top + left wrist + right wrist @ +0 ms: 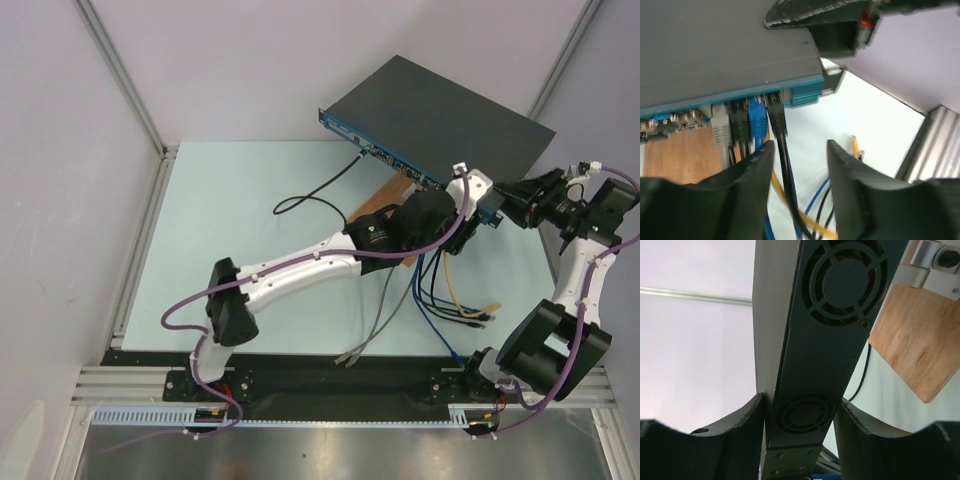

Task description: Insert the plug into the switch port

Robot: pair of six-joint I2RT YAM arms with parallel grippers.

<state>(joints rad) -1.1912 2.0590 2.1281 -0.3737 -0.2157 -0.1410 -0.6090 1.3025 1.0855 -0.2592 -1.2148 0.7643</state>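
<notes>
The switch (450,115) is a flat black box, tilted up off the table at the back right. Its blue front face (800,92) carries a row of sockets. A black plug (776,114) sits in a socket at the right end of a group of grey, black and blue plugs. Its cable hangs down between the fingers of my left gripper (797,150), which is open just below the face and grips nothing. My right gripper (800,407) is shut on the switch's vented end panel (815,355), one finger on each flat side.
A brown wooden board (385,195) lies under the switch's front. Several loose cables (440,290) in blue, yellow, black and grey trail from the sockets toward the near edge. A black cable (310,195) loops left from the face. A metal frame rail (140,240) borders the left side.
</notes>
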